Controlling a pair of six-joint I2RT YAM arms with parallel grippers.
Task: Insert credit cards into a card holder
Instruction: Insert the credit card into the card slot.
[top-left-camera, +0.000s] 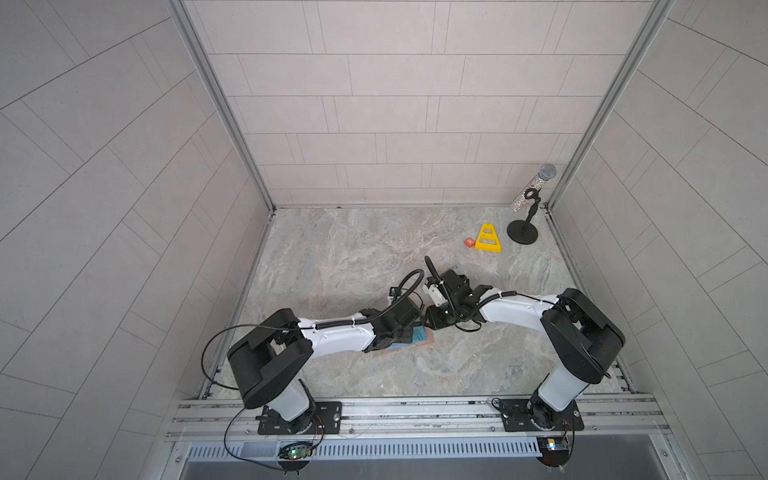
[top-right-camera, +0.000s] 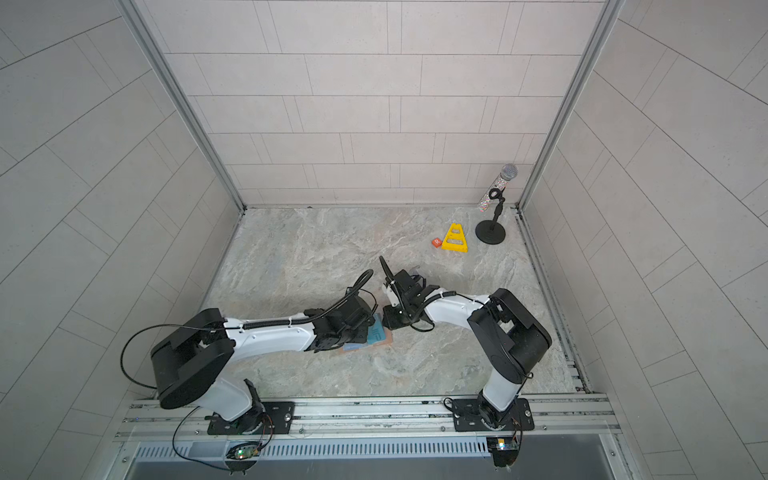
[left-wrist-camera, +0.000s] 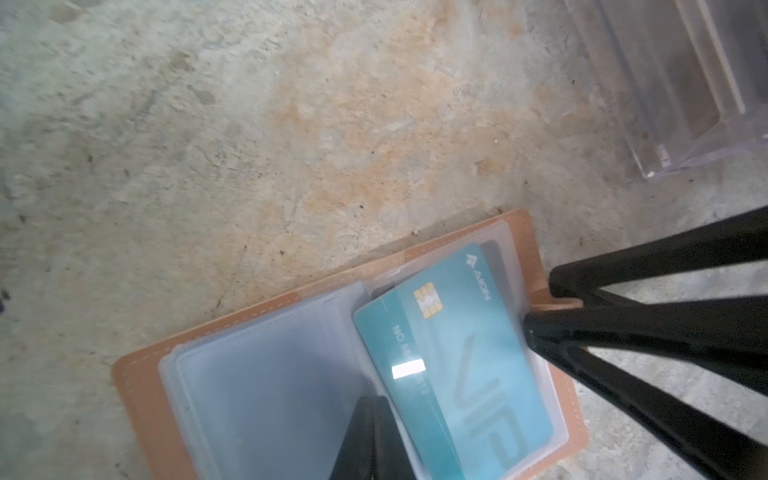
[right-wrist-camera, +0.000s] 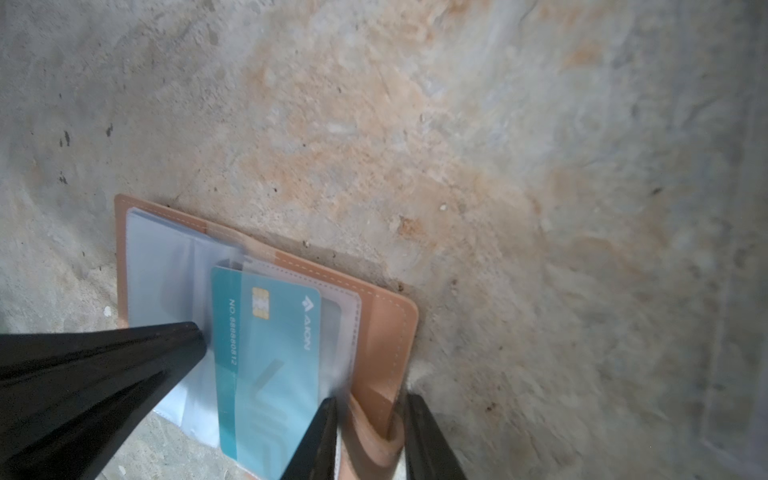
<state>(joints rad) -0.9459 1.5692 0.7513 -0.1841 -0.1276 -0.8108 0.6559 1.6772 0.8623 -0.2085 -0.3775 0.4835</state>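
Just clamping the card holder's (right-wrist-camera: 386, 332) snap tab (right-wrist-camera: 374, 440) with the right gripper (right-wrist-camera: 370, 399), pressing the clenched, empty left gripper (left-wrist-camera: 374, 400) against a half-sleeved teal VIP card (left-wrist-camera: 469, 357).

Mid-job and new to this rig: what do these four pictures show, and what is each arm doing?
The left robot arm and right robot arm, white and black, stand at the near edge of a marble-patterned table. Two pictures look down from overhead, nearly identical; the other two come from a camera on each arm's wrist. Between the arms lies an open tan leather booklet card holder with clear sleeves. A teal plastic "VIP" card sits askew, mostly under a sleeve, one long edge sticking out. The left tool is shut, its tip down on the sleeves beside that card. The right tool pinches the holder's snap tab. Far right: a yellow plastic triangle, a small orange block and a glittery microphone on a black stand.
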